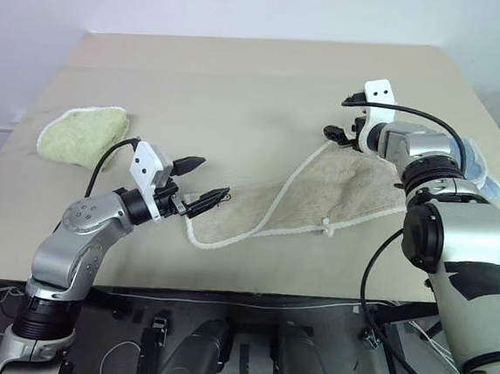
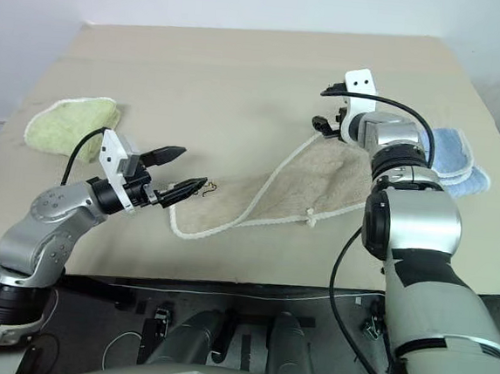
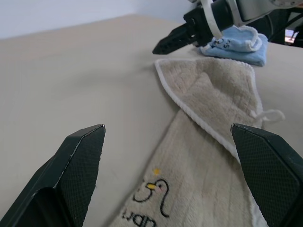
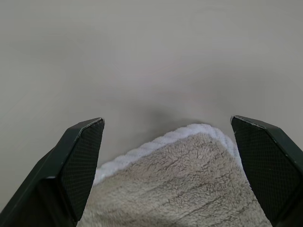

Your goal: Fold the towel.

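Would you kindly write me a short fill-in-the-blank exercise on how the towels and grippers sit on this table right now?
1. The beige towel lies on the ____.
2. The folded towel near the table's left edge is light ____.
3. The left gripper and right gripper both have their jaws ____.
4. The logo printed on the beige towel lies nearest the ____ gripper.

Missing words: table; green; open; left

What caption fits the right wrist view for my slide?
Open right gripper poised over a white-edged corner of the beige towel on the table.
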`<state>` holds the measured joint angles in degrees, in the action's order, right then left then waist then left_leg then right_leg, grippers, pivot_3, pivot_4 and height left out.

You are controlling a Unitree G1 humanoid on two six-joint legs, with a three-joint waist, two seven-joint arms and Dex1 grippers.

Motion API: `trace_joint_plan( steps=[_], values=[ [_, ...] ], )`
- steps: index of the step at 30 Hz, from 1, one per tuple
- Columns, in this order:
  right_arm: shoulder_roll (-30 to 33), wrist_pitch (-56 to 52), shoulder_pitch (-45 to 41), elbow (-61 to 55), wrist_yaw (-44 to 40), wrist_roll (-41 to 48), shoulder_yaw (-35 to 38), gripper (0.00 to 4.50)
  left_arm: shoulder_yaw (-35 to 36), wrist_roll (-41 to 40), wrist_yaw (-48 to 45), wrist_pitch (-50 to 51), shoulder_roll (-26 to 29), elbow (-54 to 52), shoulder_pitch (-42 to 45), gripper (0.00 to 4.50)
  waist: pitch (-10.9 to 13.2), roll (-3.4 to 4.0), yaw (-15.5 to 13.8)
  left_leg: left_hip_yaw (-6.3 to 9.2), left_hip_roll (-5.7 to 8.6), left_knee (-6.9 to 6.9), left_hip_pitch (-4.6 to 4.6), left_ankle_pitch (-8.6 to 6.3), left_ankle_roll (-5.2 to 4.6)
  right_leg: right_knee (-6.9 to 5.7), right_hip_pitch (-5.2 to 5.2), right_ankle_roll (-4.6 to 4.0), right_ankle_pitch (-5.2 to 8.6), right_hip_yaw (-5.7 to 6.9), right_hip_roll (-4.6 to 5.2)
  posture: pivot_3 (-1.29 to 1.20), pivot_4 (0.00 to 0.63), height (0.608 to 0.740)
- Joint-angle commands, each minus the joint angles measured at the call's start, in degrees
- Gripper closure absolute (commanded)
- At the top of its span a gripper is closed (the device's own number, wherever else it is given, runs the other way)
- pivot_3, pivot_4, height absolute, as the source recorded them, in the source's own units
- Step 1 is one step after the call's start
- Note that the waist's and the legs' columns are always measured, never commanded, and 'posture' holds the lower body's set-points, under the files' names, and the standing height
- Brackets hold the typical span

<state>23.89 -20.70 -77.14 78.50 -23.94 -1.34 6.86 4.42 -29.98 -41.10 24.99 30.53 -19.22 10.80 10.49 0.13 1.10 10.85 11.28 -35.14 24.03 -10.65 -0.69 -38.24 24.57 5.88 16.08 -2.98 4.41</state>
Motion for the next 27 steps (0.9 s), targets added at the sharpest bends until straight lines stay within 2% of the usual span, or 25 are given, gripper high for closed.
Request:
trace_joint_plan(
  steps=[1,9,16,22,27],
  values=[
    [0.01,-0.85,1.15,0.2,3.39,-1.48,0.69,0.0,2.57,-0.82,0.9,0.23,0.86,-3.43,-0.66,0.04,0.0,0.0,-0.02,0.0,0.0,0.0,0.0,0.0,0.0,0.0,0.0,0.0,0.0,0.0,0.0,0.0,0.15,0.74],
    [3.92,0.32,1.29,-0.51,-0.12,-6.32,-2.47,0.0,4.04,-1.46,2.22,0.68,1.0,-5.22,-2.6,0.04,0.0,0.0,-0.07,-0.02,0.0,0.0,-0.01,0.0,0.0,0.0,-0.01,0.0,0.0,0.0,0.0,0.0,0.15,0.74],
    [11.83,-7.57,0.85,-1.61,-8.88,-2.37,1.22,0.0,2.21,-0.76,0.77,-0.79,0.11,-2.66,-2.11,0.04,0.0,0.0,-0.11,-0.02,0.0,0.0,-0.01,0.0,-0.01,0.01,-0.02,0.0,0.0,0.0,0.0,0.0,0.15,0.74],
    [18.21,-14.3,3.52,-3.3,-14.51,-2.22,0.24,0.0,0.06,0.25,-1.88,-2.47,-0.91,1.99,1.39,0.04,0.0,0.0,-0.23,-0.04,0.0,0.0,-0.02,-0.01,-0.02,0.02,-0.04,0.0,0.0,0.0,0.01,0.0,0.15,0.74],
    [21.17,-20.71,5.41,-7.58,-20.88,-2.38,-2.02,0.0,-1.19,0.88,-4.24,-3.72,-1.48,5.6,4.31,0.04,0.0,0.0,0.02,-0.07,0.0,0.0,-0.02,-0.01,-0.02,0.02,-0.03,0.0,0.0,0.0,0.02,0.0,0.15,0.74]
  ],
)
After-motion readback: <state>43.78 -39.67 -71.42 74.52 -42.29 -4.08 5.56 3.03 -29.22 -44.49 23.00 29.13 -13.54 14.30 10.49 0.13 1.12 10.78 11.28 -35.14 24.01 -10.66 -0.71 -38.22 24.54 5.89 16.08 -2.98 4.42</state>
